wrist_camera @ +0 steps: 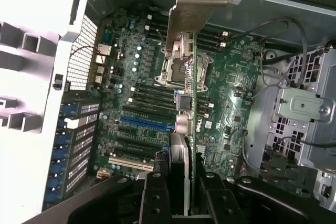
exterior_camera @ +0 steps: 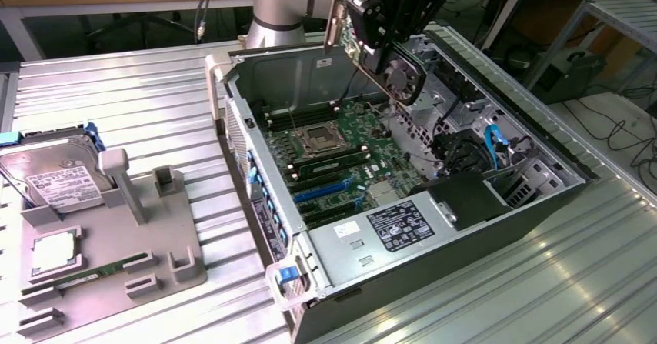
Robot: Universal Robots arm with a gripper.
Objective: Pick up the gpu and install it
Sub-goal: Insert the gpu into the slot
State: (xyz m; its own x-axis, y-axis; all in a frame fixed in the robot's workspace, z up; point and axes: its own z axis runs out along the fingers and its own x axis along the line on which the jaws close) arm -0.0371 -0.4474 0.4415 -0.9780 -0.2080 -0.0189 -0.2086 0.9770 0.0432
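Observation:
My gripper (exterior_camera: 388, 17) is shut on the gpu (exterior_camera: 395, 63) and holds it in the air over the open computer case (exterior_camera: 534, 198). The card hangs tilted, its black cooler and round fan (exterior_camera: 402, 76) facing the exterior camera. In the wrist view the gpu (wrist_camera: 190, 129) shows edge-on between the black fingers (wrist_camera: 153, 198), and its silver end bracket (wrist_camera: 191, 9) points away from the camera. Below it lies the green motherboard (wrist_camera: 131, 82) with the CPU socket (wrist_camera: 176, 66) and a blue expansion slot (wrist_camera: 144, 123). The card is well clear of the board.
A grey fixture tray (exterior_camera: 154, 267) at the exterior view's left carries a silver hard drive (exterior_camera: 57, 178), a square chip (exterior_camera: 51, 253) and a narrow memory stick (exterior_camera: 88, 276). Inside the case are the power supply (exterior_camera: 395, 228), drive cages (wrist_camera: 310, 108) and loose cables (exterior_camera: 493, 148).

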